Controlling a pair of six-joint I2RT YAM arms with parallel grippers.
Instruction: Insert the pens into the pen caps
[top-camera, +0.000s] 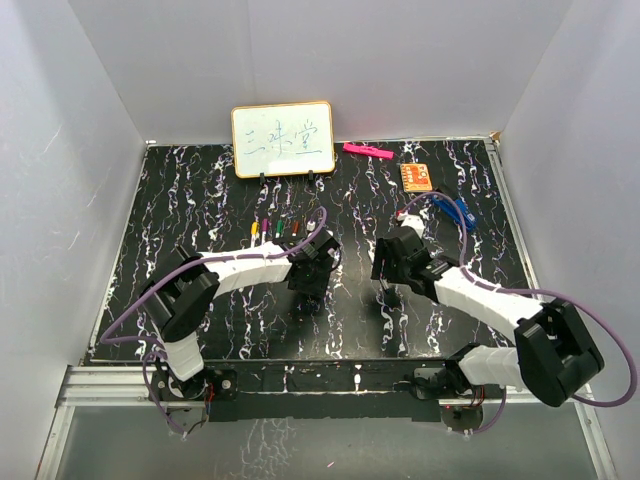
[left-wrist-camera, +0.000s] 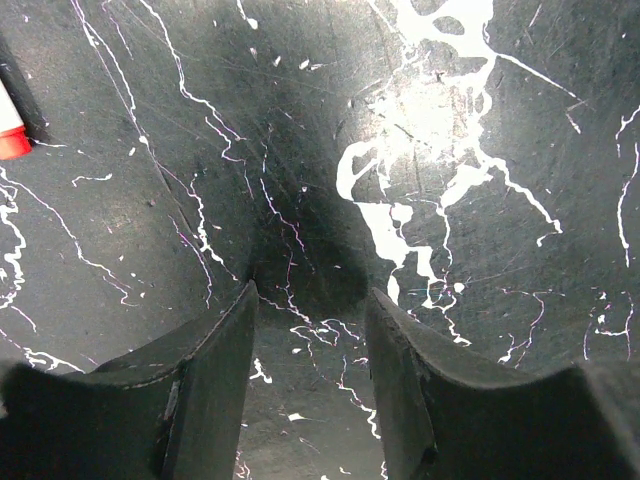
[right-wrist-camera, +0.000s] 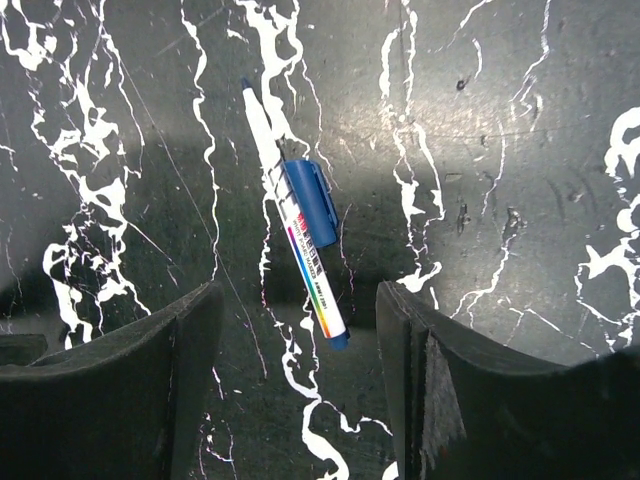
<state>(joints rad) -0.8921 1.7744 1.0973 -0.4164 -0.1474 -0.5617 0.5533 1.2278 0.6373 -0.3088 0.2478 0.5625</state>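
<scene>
In the right wrist view a white-barrelled pen (right-wrist-camera: 300, 255) with a blue tip lies on the black marbled table. A short blue pen cap (right-wrist-camera: 311, 196) lies against its barrel, off the tip. My right gripper (right-wrist-camera: 300, 290) is open and empty, its jaws on either side of the pen's rear end, above it. My left gripper (left-wrist-camera: 312, 290) is open and empty over bare table; a red-ended pen (left-wrist-camera: 8, 125) shows at that view's left edge. From above, several pens (top-camera: 275, 228) lie in a row just behind the left gripper (top-camera: 308, 283); the right gripper (top-camera: 388, 283) is to its right.
A small whiteboard (top-camera: 283, 139) stands at the back. A pink bar (top-camera: 367, 151), an orange card (top-camera: 417, 177) and a blue clip (top-camera: 456, 211) lie at the back right. White walls enclose the table (top-camera: 200, 200) on three sides.
</scene>
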